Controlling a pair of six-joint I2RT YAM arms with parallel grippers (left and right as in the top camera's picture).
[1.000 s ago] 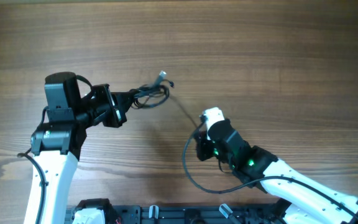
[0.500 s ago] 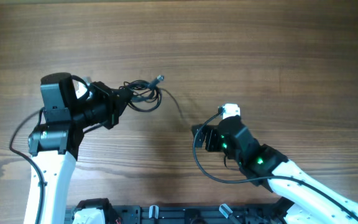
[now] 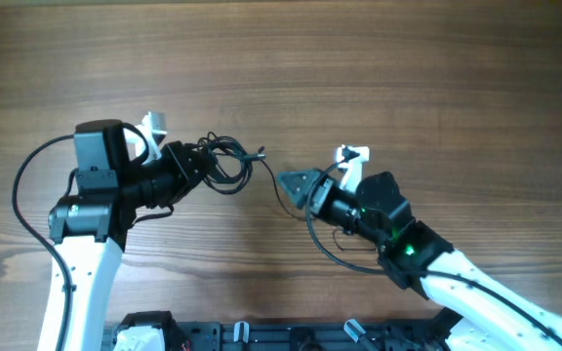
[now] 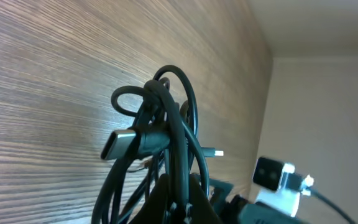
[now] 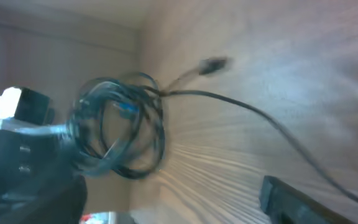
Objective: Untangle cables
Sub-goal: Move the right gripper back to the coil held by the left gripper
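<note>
Left gripper (image 3: 191, 168): clamped on the coiled bundle of thin black cables (image 3: 226, 166).
Right gripper (image 3: 299, 185): spread wide, nothing grasped, just right of the bundle.
Progress: one loose strand (image 5: 241, 104) is drawn out rightward; the bundle is judged mostly tangled, so most work remains.

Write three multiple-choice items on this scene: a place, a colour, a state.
1. Where is the cable bundle?
A. At the left gripper
B. By the near edge
C. In the far right corner

2. What colour is the cable bundle?
A. White
B. Black
C. Red

3. The left gripper is:
A. open, holding nothing
B. shut on the cable bundle
C. out of view

Answers: 1 A, the coil sits at its fingertips; 2 B, every strand is black; 3 B, the left wrist view shows cords pinched between its fingers.
</note>
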